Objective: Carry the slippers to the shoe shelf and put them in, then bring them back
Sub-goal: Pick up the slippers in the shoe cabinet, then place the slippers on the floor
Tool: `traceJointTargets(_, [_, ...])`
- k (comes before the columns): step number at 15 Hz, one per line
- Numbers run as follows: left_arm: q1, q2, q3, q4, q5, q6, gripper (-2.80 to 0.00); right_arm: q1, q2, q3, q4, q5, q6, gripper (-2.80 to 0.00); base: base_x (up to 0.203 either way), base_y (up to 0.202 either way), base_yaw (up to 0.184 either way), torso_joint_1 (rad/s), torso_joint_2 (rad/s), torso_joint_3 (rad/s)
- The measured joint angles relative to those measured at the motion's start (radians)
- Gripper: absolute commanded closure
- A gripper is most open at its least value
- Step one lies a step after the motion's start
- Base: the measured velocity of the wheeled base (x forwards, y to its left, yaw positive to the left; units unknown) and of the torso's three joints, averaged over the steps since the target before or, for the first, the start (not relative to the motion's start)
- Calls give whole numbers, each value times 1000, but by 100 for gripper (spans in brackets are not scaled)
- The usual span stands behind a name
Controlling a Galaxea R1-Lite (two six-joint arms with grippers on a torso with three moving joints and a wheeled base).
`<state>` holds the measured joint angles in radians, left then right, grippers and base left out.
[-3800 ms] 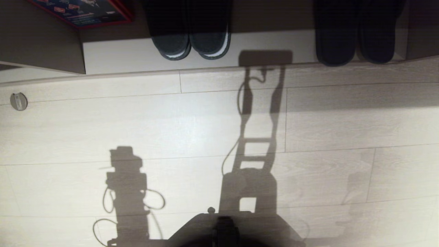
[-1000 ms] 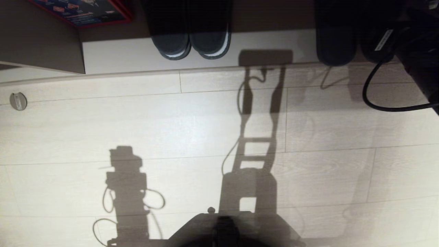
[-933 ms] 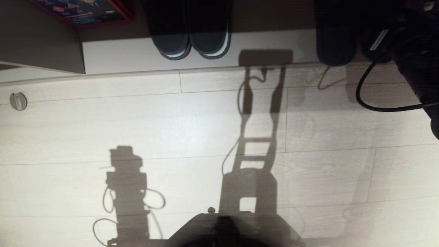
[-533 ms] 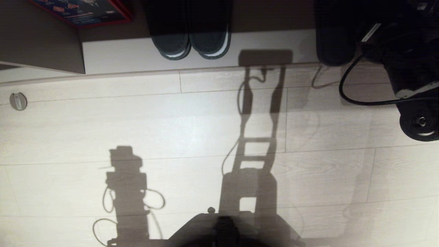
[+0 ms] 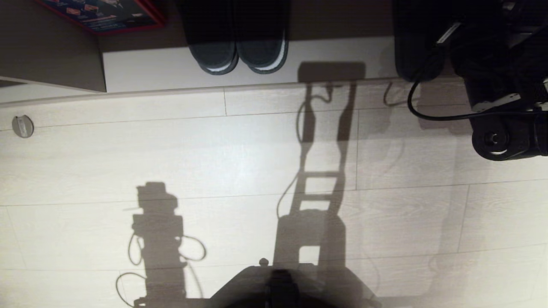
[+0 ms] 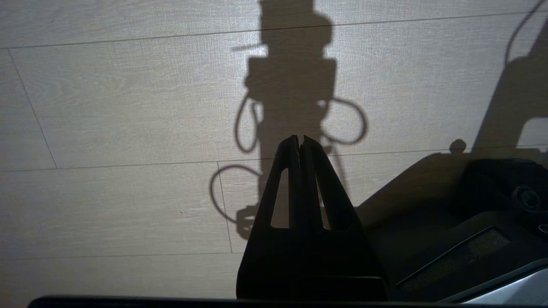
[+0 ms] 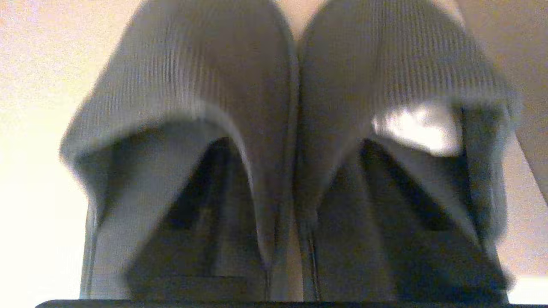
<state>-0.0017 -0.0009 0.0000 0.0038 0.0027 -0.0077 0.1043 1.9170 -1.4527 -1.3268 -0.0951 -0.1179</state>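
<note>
With its fingers inside the slippers [image 7: 295, 141] on the shoe shelf [image 5: 334, 51], the right claw [image 7: 287, 256] is pinching their inner walls together; lifting out looks next.

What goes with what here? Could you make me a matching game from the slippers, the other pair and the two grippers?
1 slippers
2 dark pale-rimmed pair
3 left gripper
4 right gripper

A shut, above bare floor
B grey, ribbed, side by side
C at the slippers' openings
D in the shoe shelf, nothing touching it

Pairs: 1-B, 2-D, 3-A, 4-C
</note>
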Motion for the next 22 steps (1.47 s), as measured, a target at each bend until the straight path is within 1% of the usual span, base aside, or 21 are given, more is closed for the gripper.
traceJointTargets(4, [0,0,0,-1,0,-1,0,-1,32,-36,3,9,3,0,0,0,0,0,0,0])
traceJointTargets(6, [0,0,0,-1,0,-1,0,-1,28,-33,5,28,3,0,0,0,0,0,0,0])
traceJointTargets(8, [0,0,0,0,0,-1,0,-3,17,-25,13,31,3,0,0,0,0,0,0,0])
traceJointTargets(10, [0,0,0,-1,0,-1,0,-3,-26,27,51,36,2,0,0,0,0,0,0,0])
traceJointTargets(12, [0,0,0,-1,0,-1,0,1,-94,112,93,47,3,0,0,0,0,0,0,0])
traceJointTargets(15, [0,0,0,-1,0,-1,0,8,-148,161,117,52,0,0,0,0,0,0,0,0])
traceJointTargets(17, [0,0,0,-1,0,-1,0,26,-221,269,162,57,-6,0,0,0,0,0,0,0])
traceJointTargets(19, [0,0,0,0,1,-1,0,50,-381,434,241,61,-18,0,0,0,0,0,0,0])
traceJointTargets(20, [0,0,0,0,0,-1,0,60,-462,499,286,62,-23,0,0,0,0,0,0,0])
traceJointTargets(22, [0,0,0,-1,0,-1,0,92,-662,626,424,64,-37,0,0,0,0,0,0,0])
